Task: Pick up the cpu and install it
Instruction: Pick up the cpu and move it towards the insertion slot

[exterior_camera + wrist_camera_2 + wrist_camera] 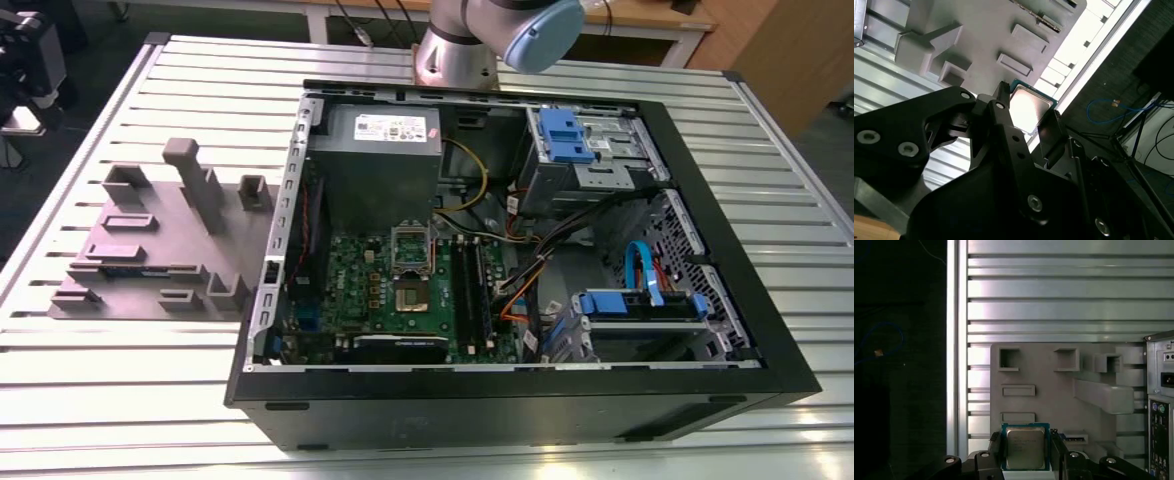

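The cpu (pixel 1025 447), a small square chip with a silver-grey top and a thin greenish rim, sits between the two black fingers of my gripper (pixel 1025 456), which is shut on its edges. The second wrist view shows the same cpu (pixel 1029 106) clamped in the gripper (pixel 1029 110). It hangs well above the grey fixture plate (pixel 1054 390). In the exterior view the arm (pixel 501 30) reaches in at the far side, and the open socket (pixel 407 292) lies on the green motherboard (pixel 350 290) inside the open computer case (pixel 534 400).
The grey fixture plate (pixel 147 240) with raised blocks lies on the slatted metal table (pixel 787 170) at the exterior view's left of the case. Inside the case are a grey power-supply box (pixel 380 150), blue drive brackets (pixel 567 135) and loose cables (pixel 534 270).
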Robot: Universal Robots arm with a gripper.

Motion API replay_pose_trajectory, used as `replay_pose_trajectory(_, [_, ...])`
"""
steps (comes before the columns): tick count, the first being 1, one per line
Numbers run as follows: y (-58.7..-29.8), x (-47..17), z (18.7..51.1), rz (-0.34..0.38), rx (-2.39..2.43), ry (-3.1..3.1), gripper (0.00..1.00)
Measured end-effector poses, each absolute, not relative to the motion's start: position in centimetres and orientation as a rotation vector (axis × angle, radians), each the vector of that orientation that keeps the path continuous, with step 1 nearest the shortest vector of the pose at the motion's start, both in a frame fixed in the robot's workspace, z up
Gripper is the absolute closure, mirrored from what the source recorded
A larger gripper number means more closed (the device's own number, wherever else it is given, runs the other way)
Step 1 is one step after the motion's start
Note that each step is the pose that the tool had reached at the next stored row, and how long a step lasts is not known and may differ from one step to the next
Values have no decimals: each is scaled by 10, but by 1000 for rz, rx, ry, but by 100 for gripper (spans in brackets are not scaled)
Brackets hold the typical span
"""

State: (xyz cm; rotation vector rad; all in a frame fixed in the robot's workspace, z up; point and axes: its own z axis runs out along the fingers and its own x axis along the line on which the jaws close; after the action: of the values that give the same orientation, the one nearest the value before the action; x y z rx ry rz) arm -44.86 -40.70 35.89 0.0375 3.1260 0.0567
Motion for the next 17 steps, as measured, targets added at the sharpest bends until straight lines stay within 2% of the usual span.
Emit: replay_pose_trajectory(17, [-406,-449,379,55,38,3126,53])
